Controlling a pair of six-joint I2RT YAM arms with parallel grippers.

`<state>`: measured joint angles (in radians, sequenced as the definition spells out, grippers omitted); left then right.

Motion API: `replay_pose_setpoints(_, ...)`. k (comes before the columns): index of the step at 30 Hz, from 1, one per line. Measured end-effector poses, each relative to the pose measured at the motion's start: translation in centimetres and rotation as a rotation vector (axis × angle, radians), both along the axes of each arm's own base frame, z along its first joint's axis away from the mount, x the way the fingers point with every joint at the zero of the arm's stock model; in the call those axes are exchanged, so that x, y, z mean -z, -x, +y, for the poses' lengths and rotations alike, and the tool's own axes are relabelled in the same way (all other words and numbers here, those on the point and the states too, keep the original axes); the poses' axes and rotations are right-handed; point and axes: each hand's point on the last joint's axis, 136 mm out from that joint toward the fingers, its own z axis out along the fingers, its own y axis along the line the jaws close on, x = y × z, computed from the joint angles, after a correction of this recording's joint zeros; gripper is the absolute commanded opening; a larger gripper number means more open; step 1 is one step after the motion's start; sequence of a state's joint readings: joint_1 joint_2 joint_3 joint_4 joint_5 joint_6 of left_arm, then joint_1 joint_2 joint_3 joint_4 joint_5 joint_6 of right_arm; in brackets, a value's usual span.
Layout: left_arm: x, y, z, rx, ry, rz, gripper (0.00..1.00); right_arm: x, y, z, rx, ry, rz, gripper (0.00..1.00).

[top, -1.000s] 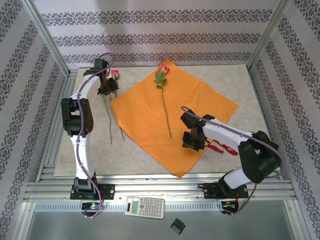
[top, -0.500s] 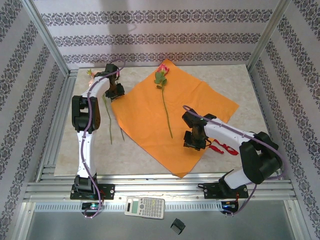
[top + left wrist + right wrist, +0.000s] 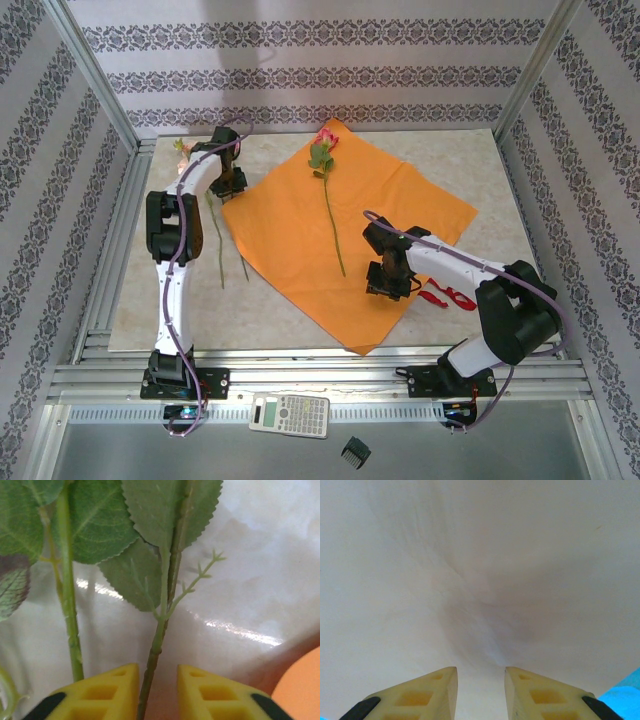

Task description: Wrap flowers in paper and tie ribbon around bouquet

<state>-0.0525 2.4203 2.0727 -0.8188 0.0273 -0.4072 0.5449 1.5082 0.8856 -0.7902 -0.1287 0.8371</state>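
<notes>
Barely begun: one rose [image 3: 322, 150] lies on the paper [image 3: 290, 235], left gripper [image 3: 157, 670] straddles another stem [image 3: 160, 630], jaws slightly apart, right gripper [image 3: 481, 671] parted over the paper; wrapping and ribbon [image 3: 447, 295] remain.

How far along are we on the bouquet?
Done: the paper lies flat with one rose on it. In hand: the left tool straddles another stem beside the paper, jaws apart. Left: remaining flowers, wrapping, and tying the ribbon, lying near the right tool.
</notes>
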Motion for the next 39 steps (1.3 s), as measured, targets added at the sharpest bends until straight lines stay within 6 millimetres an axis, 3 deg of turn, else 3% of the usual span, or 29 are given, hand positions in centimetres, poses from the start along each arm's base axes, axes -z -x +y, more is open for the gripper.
replay_pose_setpoints(8,0.2,-0.1,-0.1,0.034,-0.004,0.000,0.01,0.0,0.1,-0.1,0.000,0.004,0.006,0.32)
replay_pose_setpoints(14,-0.4,-0.1,0.2,0.075,-0.042,-0.007,0.00,-0.1,0.0,0.0,-0.001,0.001,0.002,0.32)
replay_pose_setpoints(16,-1.5,-0.1,0.4,0.086,-0.057,-0.024,0.00,-0.2,-0.1,0.1,-0.004,0.000,-0.002,0.32)
replay_pose_setpoints(19,-4.5,0.2,0.6,0.114,-0.095,-0.068,0.00,-0.3,-0.4,0.2,-0.004,-0.003,-0.006,0.32)
replay_pose_setpoints(25,-13.4,1.2,1.1,0.143,-0.216,-0.215,0.00,-0.2,-0.6,0.4,-0.005,-0.003,-0.005,0.32)
replay_pose_setpoints(29,-18.5,2.1,2.5,0.126,-0.338,-0.290,0.00,-0.2,-0.7,0.4,-0.006,-0.004,-0.007,0.31)
replay_pose_setpoints(35,-23.3,4.0,4.0,0.087,-0.418,-0.350,0.00,-0.3,-0.8,0.3,0.000,-0.005,-0.010,0.31)
replay_pose_setpoints(39,-26.0,5.1,1.7,0.116,-0.332,-0.420,0.00,-0.3,-1.2,-0.2,0.020,-0.006,-0.011,0.32)
